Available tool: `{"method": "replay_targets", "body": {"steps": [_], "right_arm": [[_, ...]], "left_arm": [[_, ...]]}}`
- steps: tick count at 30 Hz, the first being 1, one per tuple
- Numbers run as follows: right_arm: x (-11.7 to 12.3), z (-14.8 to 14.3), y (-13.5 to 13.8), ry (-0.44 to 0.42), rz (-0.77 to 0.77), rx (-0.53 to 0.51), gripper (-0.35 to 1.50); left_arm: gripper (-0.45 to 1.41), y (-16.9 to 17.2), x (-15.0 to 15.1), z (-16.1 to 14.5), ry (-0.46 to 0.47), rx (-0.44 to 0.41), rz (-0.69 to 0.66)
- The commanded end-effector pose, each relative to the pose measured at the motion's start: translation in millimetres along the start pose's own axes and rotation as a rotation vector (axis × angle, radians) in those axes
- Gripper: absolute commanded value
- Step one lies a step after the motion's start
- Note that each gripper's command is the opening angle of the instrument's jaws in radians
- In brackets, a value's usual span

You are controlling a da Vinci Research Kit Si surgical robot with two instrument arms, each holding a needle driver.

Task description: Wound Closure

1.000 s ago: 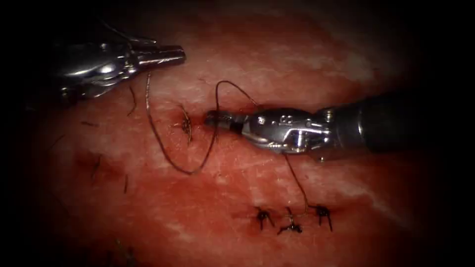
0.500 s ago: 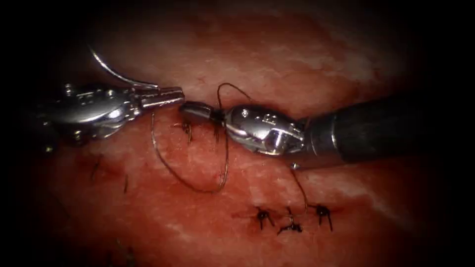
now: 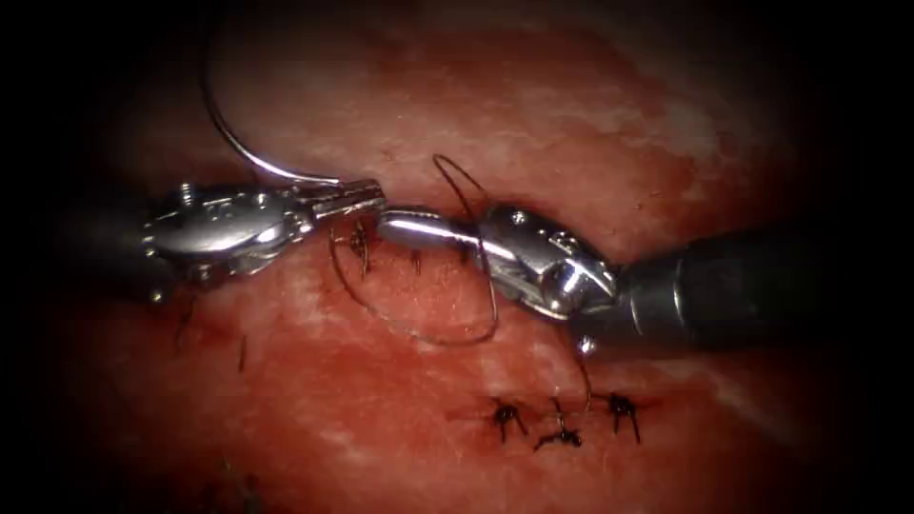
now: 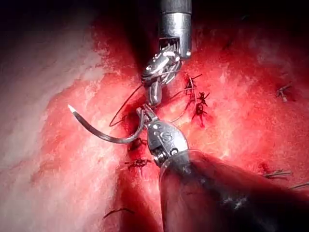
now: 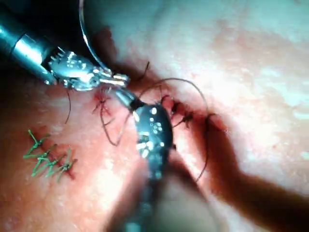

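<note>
My left tool [image 3: 367, 197] is shut on the curved needle [image 3: 228, 138] close to its tail end. The needle arcs up and away from the tissue [image 3: 400, 400], free of it, with its point [image 4: 71, 108] in the air. My right tool [image 3: 395, 226] lies along the cut [image 3: 428, 211], tip to tip with the left tool, its jaws shut with nothing seen between them. The dark thread [image 3: 447, 338] loops around the right tool behind its jaws and sags onto the tissue below. The right wrist view shows the same meeting of the right tool [image 5: 123, 96] and the left tool [image 5: 118, 78].
Two earlier stitches [image 3: 358, 244] cross the cut just below the tool tips. Three finished knots [image 3: 562, 433] with short cut ends sit in a row lower down. A thread strand [image 3: 583, 376] runs from them up under the right tool. Red fluid wets the tissue.
The left tool came down and to the right with the needle until it met the right tool's tip. The thread loop shifted right and drew in around the right tool.
</note>
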Motion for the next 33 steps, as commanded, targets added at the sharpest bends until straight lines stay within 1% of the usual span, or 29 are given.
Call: {"method": "replay_targets", "body": {"steps": [1,3,7,9,12,15,17,21,25,26,28,31,33], "right_arm": [[-0.6,-0.6,-0.4,0.006,0.006,0.015,-0.30],[-0.2,-1.6,-0.7,0.018,0.018,0.044,-0.30],[0.3,-2.8,-0.9,-0.004,0.036,0.120,-0.28],[0.3,-2.9,-0.9,-0.020,0.056,0.164,-0.27],[0.3,-2.6,-0.6,-0.048,0.088,0.242,-0.25],[0.4,-2.1,-0.2,-0.103,0.101,0.307,-0.21],[0.5,-1.6,-0.1,-0.162,0.119,0.346,-0.20],[0.4,-0.7,0.0,-0.247,0.142,0.411,-0.15],[0.5,-0.1,-0.3,-0.310,0.166,0.485,-0.10],[0.7,0.0,-0.9,-0.365,0.178,0.517,-0.08],[0.9,-0.1,-1.4,-0.424,0.185,0.540,-0.03],[1.0,-0.1,-2.1,-0.529,0.192,0.557,0.02],[0.9,-0.1,-2.4,-0.615,0.179,0.564,0.04]], "left_arm": [[-0.45,0.2,-1.2,0.6,-0.007,0.000,-0.003],[-0.45,-0.2,-2.2,1.6,-0.012,0.006,-0.006],[-0.45,-1.0,-3.0,3.2,-0.019,0.019,0.002],[-0.45,-1.0,-3.3,4.2,-0.023,0.027,0.004],[-0.45,-0.7,-3.9,6.3,-0.027,0.016,0.003],[-0.45,-0.4,-4.5,8.4,-0.038,0.011,0.008],[-0.45,-0.5,-4.7,9.3,-0.042,0.011,0.010],[-0.45,-1.4,-4.7,10.2,-0.042,0.009,0.011],[-0.45,-2.2,-4.7,10.8,-0.041,0.006,0.013],[-0.45,-2.5,-4.9,11.2,-0.043,0.006,0.015],[-0.45,-2.8,-5.0,11.5,-0.045,0.007,0.017],[-0.45,-3.1,-5.1,12.1,-0.044,0.009,0.012],[-0.45,-3.1,-5.1,12.4,-0.044,0.011,0.006]]}}
